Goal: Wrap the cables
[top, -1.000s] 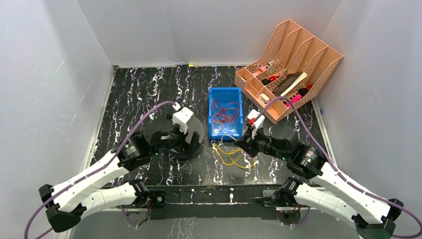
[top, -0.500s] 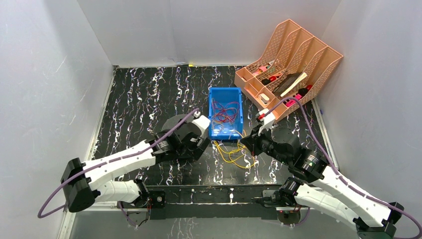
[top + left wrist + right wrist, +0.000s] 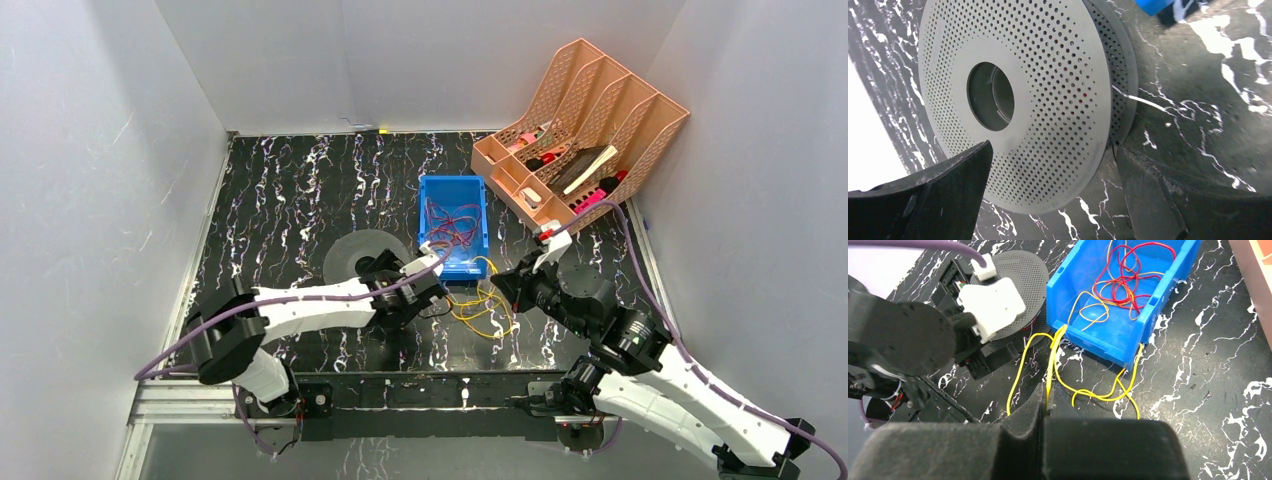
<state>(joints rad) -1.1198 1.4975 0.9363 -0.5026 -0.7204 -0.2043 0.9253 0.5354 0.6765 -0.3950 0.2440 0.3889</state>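
Yellow cables are picked out from the top, looped on the table just in front of the bin. Red cables are tangled inside it. The left gripper is set at the left of the loops and the right gripper at their right, but how the jaws stand cannot be told here. A disc lies left of the bin, and a rack with small items in its slots stands far right.

Over to the left wrist: the left gripper is shown wide open with nothing held. The perforated disc is framed between its fingers.

Right wrist now: the right gripper is clamped on a yellow cable, which is led up to the bin. Both yellow and red cables are seen inside it.
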